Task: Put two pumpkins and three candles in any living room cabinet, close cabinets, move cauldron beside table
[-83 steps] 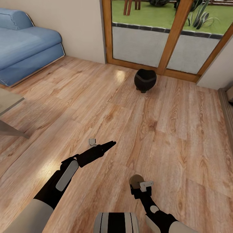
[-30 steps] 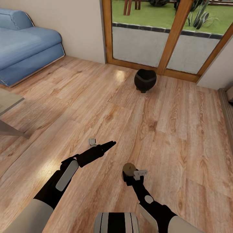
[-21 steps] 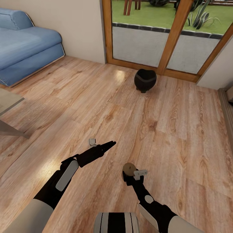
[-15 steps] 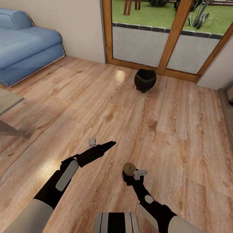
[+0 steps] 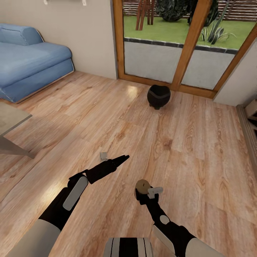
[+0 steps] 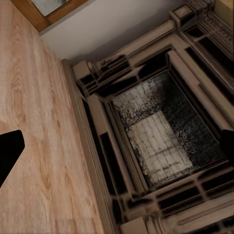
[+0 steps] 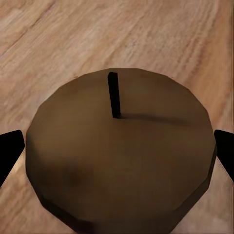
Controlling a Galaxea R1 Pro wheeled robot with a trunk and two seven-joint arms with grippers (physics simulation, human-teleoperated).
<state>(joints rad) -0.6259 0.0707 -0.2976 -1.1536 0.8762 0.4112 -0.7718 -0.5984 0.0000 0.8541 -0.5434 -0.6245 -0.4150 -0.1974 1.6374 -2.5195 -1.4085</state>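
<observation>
Right end effector (image 5: 142, 188) clamped on a tan candle (image 5: 142, 185), held upright above the wooden floor (image 5: 185, 150), dark wick (image 7: 114, 95) pointing up between the black fingertips (image 7: 9, 151). Left end effector (image 5: 121, 159) stretched forward over bare floor; open or closed, cannot tell. Black cauldron (image 5: 158, 96) standing near the glass door (image 5: 157, 53), well apart from the pale worktop (image 5: 10, 117) beside the blue sofa (image 5: 28, 64).

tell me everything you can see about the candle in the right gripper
The candle is a short, stubby cylinder, tan-brown with a matte, waxy look and a faceted rim. A thin dark wick stands upright from the middle of its flat top. It sits between the two fingertips of the right gripper, one dark fingertip on each side, held above the wooden floor in front of the robot.
</observation>
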